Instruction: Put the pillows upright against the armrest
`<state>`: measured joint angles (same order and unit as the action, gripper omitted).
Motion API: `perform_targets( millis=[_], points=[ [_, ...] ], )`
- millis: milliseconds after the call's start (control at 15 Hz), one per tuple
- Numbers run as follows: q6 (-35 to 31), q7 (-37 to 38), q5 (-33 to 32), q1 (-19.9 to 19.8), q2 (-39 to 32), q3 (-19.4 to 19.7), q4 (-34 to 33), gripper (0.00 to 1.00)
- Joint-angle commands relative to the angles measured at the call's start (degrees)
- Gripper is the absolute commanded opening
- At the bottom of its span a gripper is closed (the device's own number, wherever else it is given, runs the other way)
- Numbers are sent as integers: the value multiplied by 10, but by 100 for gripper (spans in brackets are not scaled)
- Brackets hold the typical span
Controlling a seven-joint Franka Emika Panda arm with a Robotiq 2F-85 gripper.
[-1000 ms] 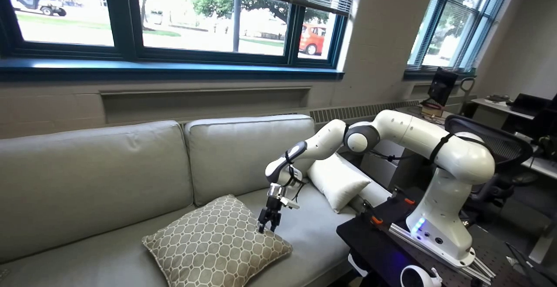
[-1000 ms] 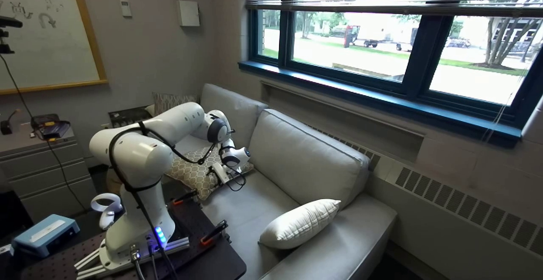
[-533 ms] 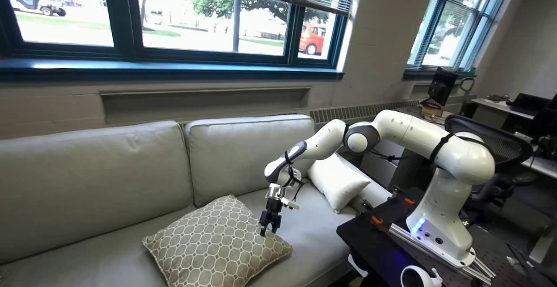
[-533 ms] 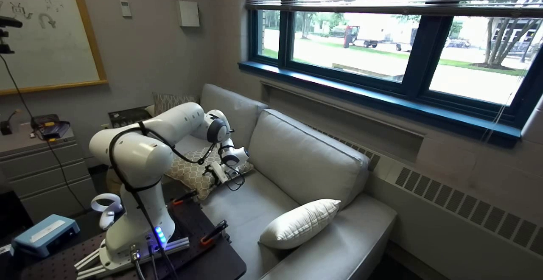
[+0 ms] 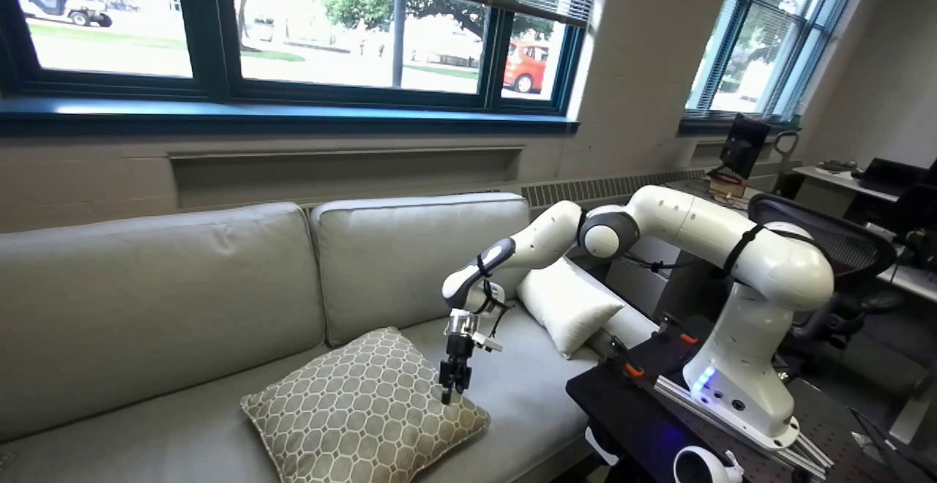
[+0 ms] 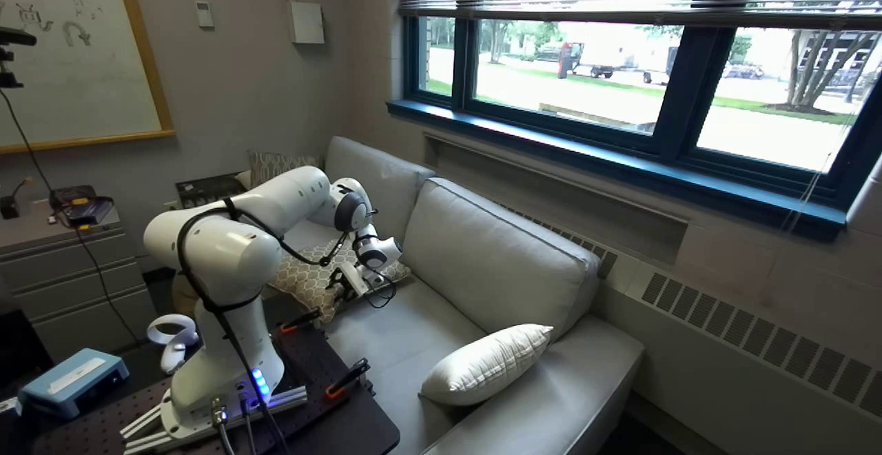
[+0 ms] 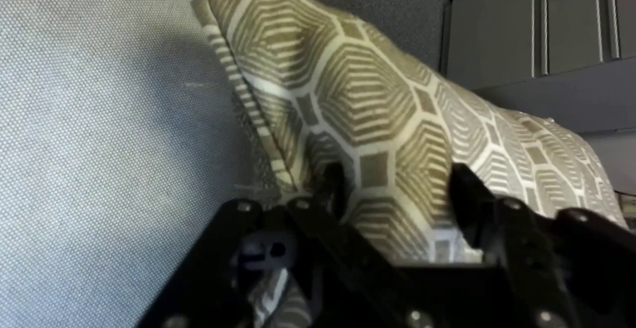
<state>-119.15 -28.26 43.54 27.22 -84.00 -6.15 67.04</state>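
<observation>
The black metal claw [image 7: 396, 184] has narrowed, jaws still apart, on the flat-lying tan, white-latticed square fabric pillow [image 5: 359, 410], well away from the padded pale-grey armrest [image 6: 568, 393], suggesting a grasp begun but unsecured.

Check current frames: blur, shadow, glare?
Wrist view: black two-fingered pincer blurred at the tips; pale woven couch seat shadowed beside the tan, white-latticed square pillow, whose pattern reads sharper. In both exterior views: wide blue-framed glass window washed out by daylight, glare on its blue sill.
</observation>
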Motion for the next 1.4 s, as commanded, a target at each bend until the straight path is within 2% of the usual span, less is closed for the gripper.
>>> perform_targets(
  millis=[0, 67, 133, 267, 333, 400, 467, 600, 667, 733, 800, 867, 1000, 1067, 1333],
  points=[
    [7, 36, -65, -21, 0, -51, -4, 26],
    [35, 16, -4, 22, 0, 5, -14, 20],
    [40, 21, -9, 23, 0, 2, -15, 12],
    [49, 22, -8, 28, 1, 7, -19, 9],
    [25, 47, -85, -12, 1, -53, -13, 8],
    [47, 29, -23, 32, 1, 4, -26, 8],
    [43, 35, -26, 34, 1, 1, -30, 11],
    [31, 41, -19, 40, 1, 5, -40, 9],
    [-7, 73, -89, 1, 2, -54, -37, 10],
    [1, 64, -27, 46, 2, 5, -51, 10],
    [-10, 81, -28, 47, -2, 0, -65, 10],
    [-46, 115, -98, 10, -11, -52, -71, 10],
    [-91, 149, -132, 8, -10, -62, -71, 10],
    [-117, 133, -84, 28, 17, -30, -33, 10],
    [-248, 88, -29, 1, 107, -55, 132, 10]
  ],
)
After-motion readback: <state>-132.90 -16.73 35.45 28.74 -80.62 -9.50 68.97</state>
